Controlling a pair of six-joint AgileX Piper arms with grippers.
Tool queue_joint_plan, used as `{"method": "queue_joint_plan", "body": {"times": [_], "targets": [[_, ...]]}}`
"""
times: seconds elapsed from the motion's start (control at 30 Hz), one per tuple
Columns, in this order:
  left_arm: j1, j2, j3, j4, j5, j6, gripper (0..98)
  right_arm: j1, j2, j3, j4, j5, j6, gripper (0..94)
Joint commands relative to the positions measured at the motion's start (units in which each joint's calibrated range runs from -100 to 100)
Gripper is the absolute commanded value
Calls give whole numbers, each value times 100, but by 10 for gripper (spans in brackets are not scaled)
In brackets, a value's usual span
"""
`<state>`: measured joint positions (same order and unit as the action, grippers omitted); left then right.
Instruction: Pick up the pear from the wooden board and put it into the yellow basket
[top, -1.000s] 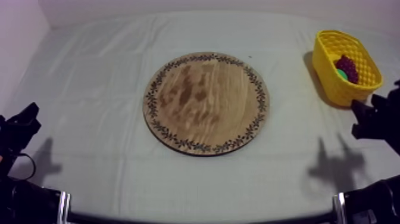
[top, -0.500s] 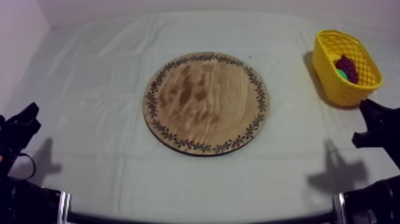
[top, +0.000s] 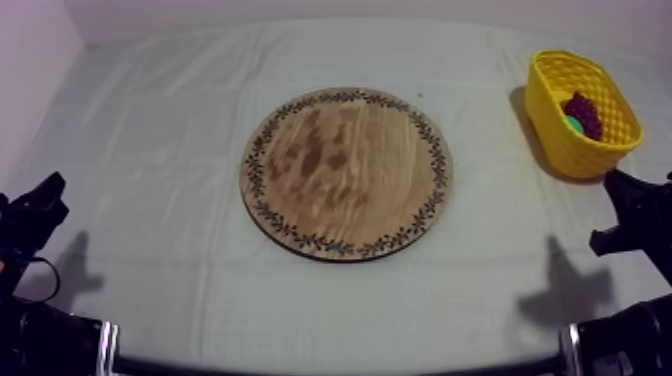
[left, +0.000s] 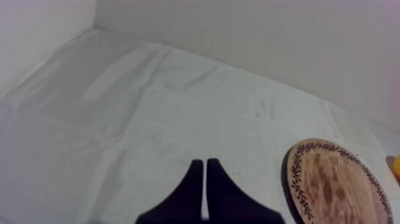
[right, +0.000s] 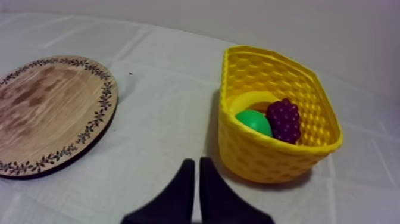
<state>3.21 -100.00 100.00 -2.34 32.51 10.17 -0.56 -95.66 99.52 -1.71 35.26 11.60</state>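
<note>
right gripper (right: 197, 162): fingers shut tight together, just in front of the yellow basket (right: 280, 158) | left gripper (left: 203, 163): fingers together, far from the basket | pear (right: 253, 122): inside the basket, right beside the grapes (right: 284, 119) | wooden board (right: 47, 113): flat, off to the basket's side

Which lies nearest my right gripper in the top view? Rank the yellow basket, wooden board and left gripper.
1. The yellow basket, just beyond the right gripper, right side.
2. The wooden board, mid-table.
3. The left gripper, far left edge.
</note>
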Motion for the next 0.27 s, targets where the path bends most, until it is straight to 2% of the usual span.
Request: {"method": "queue_joint_plan", "body": {"times": [0.0, 0.23], "targets": [[2, 0, 0, 2, -1, 2, 1, -51, -1, 4, -1, -7, 18, 5], [2, 0, 0, 2, -1, 2, 1, -151, -7, 4, 3, -3, 160, 4]]}}
